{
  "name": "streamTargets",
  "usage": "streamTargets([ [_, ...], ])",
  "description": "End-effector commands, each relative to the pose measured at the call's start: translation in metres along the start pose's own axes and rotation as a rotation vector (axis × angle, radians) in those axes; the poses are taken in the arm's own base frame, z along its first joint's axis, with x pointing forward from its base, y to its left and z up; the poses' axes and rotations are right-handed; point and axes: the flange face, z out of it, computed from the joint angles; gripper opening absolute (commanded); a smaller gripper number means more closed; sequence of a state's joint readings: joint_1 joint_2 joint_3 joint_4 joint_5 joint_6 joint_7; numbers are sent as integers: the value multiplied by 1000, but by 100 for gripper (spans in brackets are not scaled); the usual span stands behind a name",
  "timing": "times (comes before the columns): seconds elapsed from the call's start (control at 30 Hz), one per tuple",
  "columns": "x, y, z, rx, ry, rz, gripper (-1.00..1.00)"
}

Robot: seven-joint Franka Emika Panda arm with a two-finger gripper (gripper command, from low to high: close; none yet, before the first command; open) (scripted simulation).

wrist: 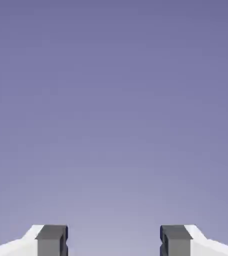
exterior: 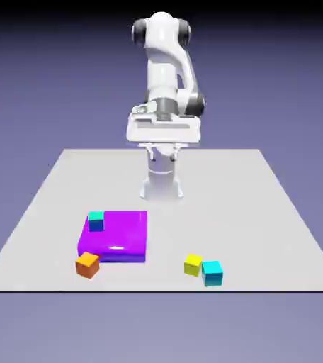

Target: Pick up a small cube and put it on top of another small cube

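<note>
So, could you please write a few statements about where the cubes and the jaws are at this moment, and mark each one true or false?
1. The yellow cube sits right beside the cyan cube. True.
2. The teal cube rests on the bare table. False: it sits on a corner of the purple block.
3. The gripper holds the yellow cube. False: its jaws stand apart with nothing between them.
4. The orange cube lies at the purple block's near corner, on the table. True.
5. The yellow cube is stacked on the teal cube. False: they lie far apart.
</note>
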State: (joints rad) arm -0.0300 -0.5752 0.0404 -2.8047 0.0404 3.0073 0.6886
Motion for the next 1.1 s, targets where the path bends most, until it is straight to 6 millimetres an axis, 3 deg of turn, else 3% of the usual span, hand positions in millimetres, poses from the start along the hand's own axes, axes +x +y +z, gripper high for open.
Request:
streamTargets([
  [0.0, 2, 2, 0, -20, -5, -18, 0],
  [0.27, 6, 17, 4, -149, -88, -162, 0],
  [0.53, -3, 31, 22, -209, -232, -298, 0],
  [0.8, -22, 48, 53, -182, -406, -421, 0],
  [1.07, -49, 68, 97, -59, -572, -523, 0],
])
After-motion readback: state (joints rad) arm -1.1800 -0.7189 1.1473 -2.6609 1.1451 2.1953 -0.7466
